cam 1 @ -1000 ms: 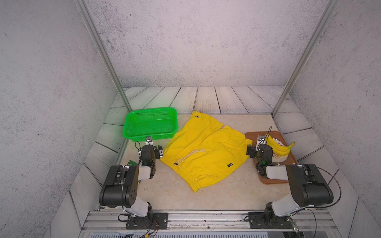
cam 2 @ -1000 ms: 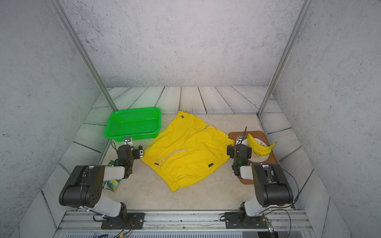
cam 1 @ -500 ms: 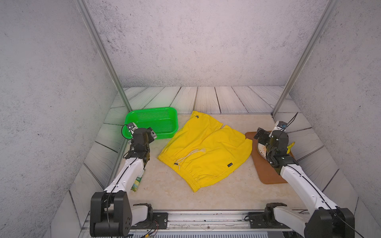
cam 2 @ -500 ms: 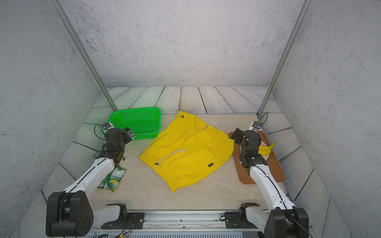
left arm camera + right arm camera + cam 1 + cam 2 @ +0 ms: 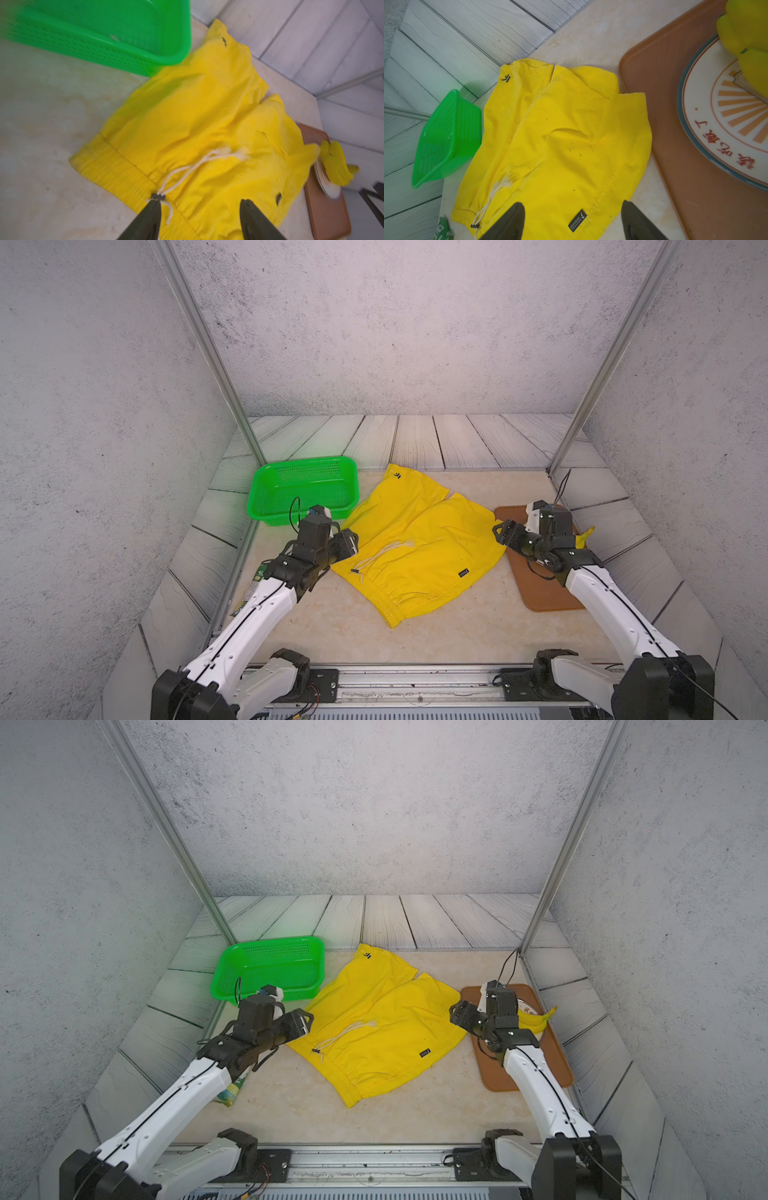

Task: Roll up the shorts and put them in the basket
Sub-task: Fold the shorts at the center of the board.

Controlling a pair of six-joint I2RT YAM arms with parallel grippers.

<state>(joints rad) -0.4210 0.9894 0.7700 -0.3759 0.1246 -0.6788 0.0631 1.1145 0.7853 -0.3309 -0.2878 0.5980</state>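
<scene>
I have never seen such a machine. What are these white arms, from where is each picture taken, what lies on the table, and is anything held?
These are two robot arms mounted on a rail at the table's front edge: the left arm and the right arm. Each ends in two-fingered jaws. Two pictures come from two cameras above, looking down on the whole scene. The two others come from small cameras on the wrists, looking past the jaws. On the table lie yellow shorts, spread flat and not yet rolled. Beside them are a green basket and a brown tray carrying a plate with bananas. A small packet lies under the left arm. Both pairs of jaws stand apart near the shorts' edges and hold nothing.
</scene>
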